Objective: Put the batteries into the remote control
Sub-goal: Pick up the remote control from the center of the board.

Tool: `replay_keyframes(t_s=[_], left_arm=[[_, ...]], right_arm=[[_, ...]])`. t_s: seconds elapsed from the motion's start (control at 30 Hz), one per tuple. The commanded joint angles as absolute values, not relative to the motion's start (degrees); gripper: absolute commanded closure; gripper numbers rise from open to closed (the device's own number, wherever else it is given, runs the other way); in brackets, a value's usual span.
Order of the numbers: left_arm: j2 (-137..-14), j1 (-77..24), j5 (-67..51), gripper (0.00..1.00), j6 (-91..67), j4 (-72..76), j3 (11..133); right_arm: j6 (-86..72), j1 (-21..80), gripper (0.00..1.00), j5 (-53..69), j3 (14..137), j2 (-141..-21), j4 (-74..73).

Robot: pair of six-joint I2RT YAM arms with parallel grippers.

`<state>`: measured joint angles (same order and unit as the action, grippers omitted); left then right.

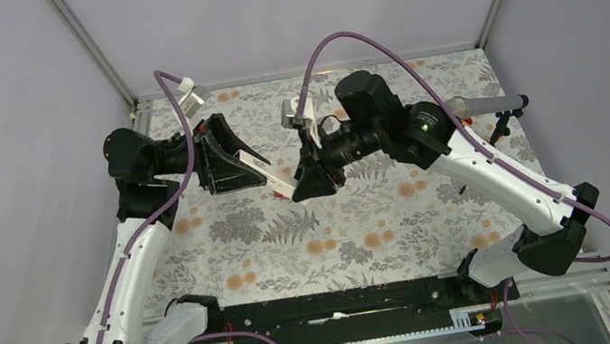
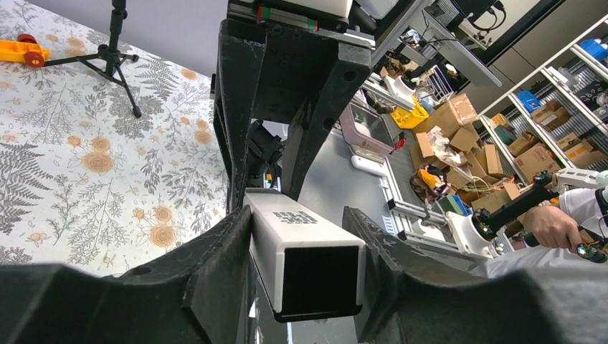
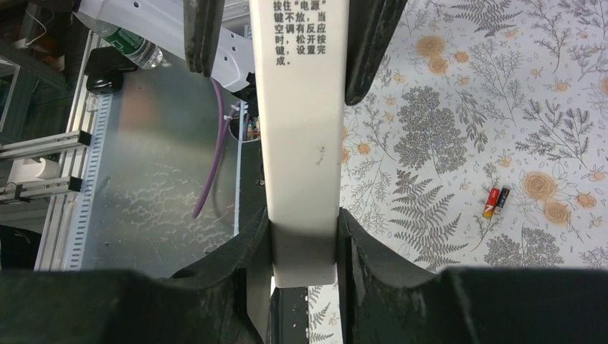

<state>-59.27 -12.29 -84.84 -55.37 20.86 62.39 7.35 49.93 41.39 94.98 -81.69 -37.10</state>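
Note:
The remote control (image 1: 268, 177) is a white bar held above the table between both grippers. My left gripper (image 1: 243, 159) is part open around its dark end, which faces the camera in the left wrist view (image 2: 308, 266) between the fingers of my left gripper (image 2: 297, 223). My right gripper (image 1: 307, 181) is shut on the other, white end. In the right wrist view the remote (image 3: 301, 143) runs up from my right gripper (image 3: 302, 222), with printed text on it. One red and one black battery (image 3: 495, 201) lie on the floral mat. Both batteries are in view, side by side.
A grey microphone (image 1: 483, 102) on a small black stand (image 1: 500, 126) sits at the back right. The stand (image 2: 115, 50) and an orange-and-yellow toy piece (image 2: 21, 49) show in the left wrist view. A metal rail (image 1: 330, 305) borders the near edge.

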Motion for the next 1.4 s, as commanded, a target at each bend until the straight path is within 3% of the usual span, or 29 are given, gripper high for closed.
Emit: replay_keyframes(t_s=[0.0, 0.23, 0.8, 0.9, 1.0, 1.13, 1.27, 1.37], left_arm=[[-59.06, -12.08, -86.49, 0.53, -55.52, 23.72, 62.54], [-58.36, -11.95, -86.70, 0.46, -55.28, 23.73, 61.63], [-59.02, -11.78, -86.37, 0.47, -54.59, 23.73, 62.69], [-58.96, -11.78, -86.31, 0.55, -54.40, 23.73, 62.49], [-59.06, -11.69, -86.23, 0.71, -54.48, 23.73, 62.38], [-59.16, -11.60, -86.28, 0.72, -54.30, 23.73, 62.49], [-58.90, -11.56, -86.31, 0.50, -54.13, 23.73, 62.49], [-58.80, -11.47, -86.22, 0.45, -54.06, 23.73, 62.12]], right_arm=[[8.52, 49.83, 1.00, 39.02, 98.61, -81.50, -37.54], [8.51, 49.83, 1.00, 37.36, 102.36, -82.24, -42.20], [8.61, 49.83, 1.00, 37.29, 103.92, -84.41, -45.85], [8.53, 49.83, 1.00, 37.26, 104.28, -84.62, -45.93], [8.51, 49.83, 1.00, 37.60, 105.01, -85.12, -46.58], [8.44, 49.82, 1.00, 37.53, 105.38, -85.71, -47.34], [8.52, 49.83, 1.00, 37.46, 105.72, -85.98, -48.14], [8.70, 49.81, 1.00, 37.03, 106.20, -86.13, -48.91]])
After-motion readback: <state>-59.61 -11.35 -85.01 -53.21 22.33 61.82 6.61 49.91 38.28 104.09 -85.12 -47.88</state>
